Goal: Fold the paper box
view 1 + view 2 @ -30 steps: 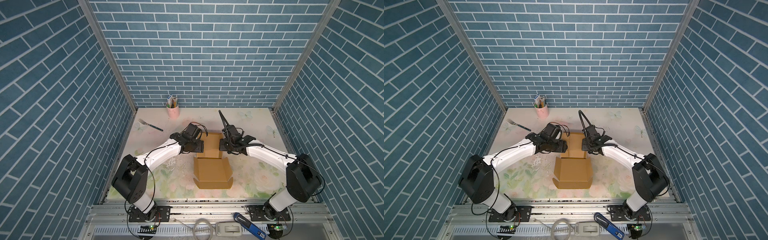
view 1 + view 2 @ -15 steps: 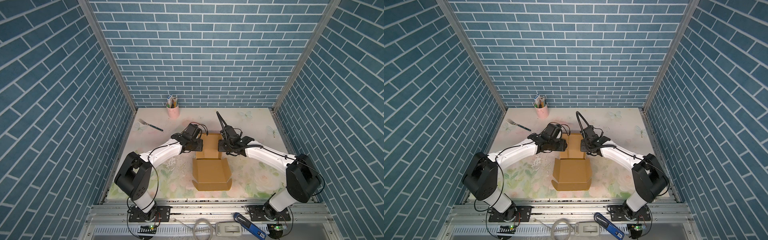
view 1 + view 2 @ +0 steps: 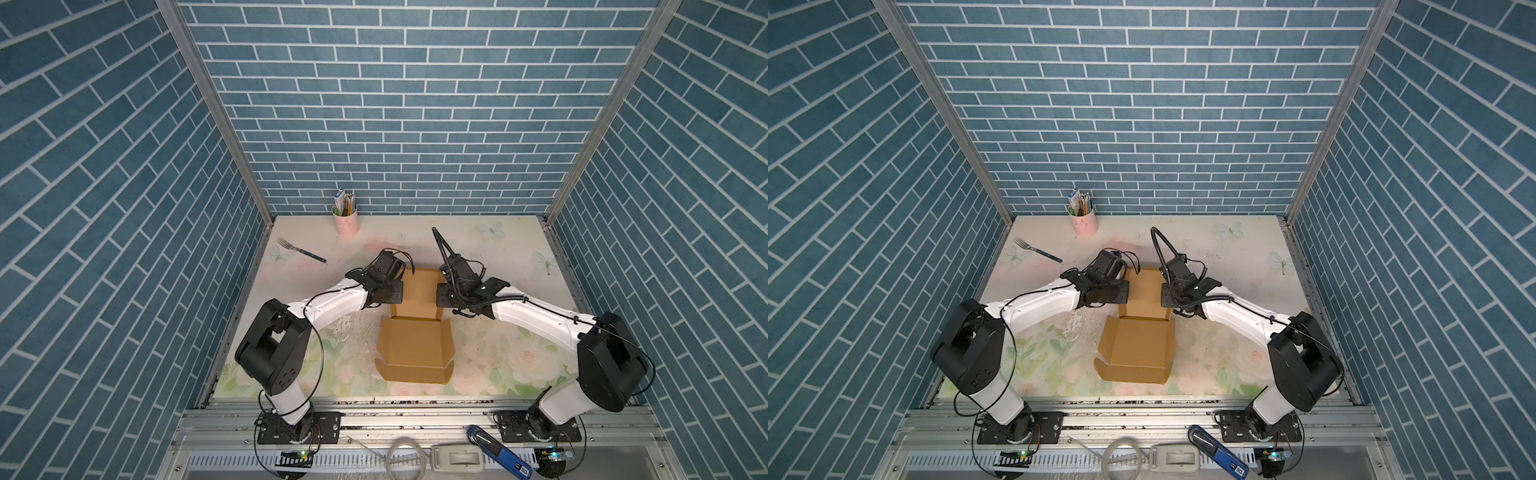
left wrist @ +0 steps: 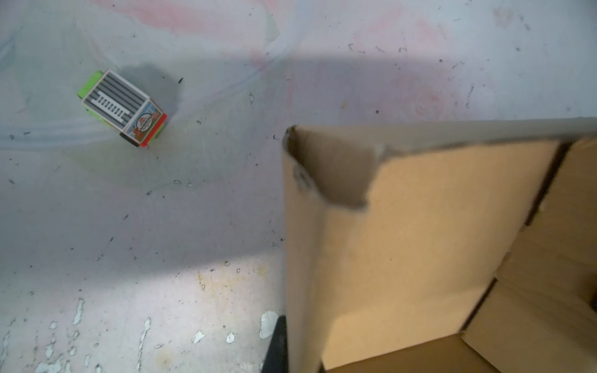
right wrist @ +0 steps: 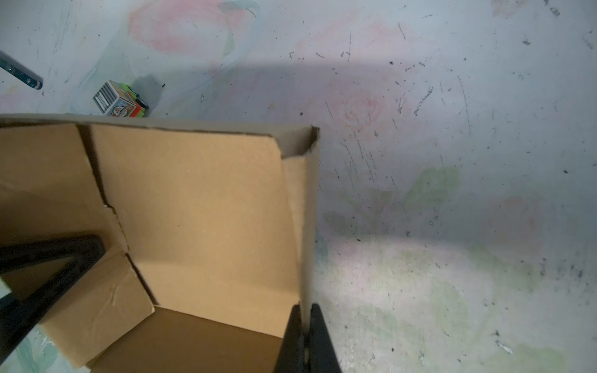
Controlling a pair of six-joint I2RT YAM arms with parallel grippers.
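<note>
Paper box (image 3: 415, 345): brown cardboard, partly folded, on the table. Left gripper (image 4: 287, 342): fingers closed on the box's left side wall, one finger showing outside it. Right gripper (image 5: 305, 323): fingers clamped on the right side wall. The box floor lies between the two grippers.

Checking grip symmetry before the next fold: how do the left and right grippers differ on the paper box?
Side: in both top views the left gripper holds the left wall of the paper box, the right gripper its right wall. Visibility: both right fingers show in the wrist view, pinching the wall between them; only one left finger shows, outside its wall, the other hidden by cardboard. Shared: both are shut on the box's far half.
</note>
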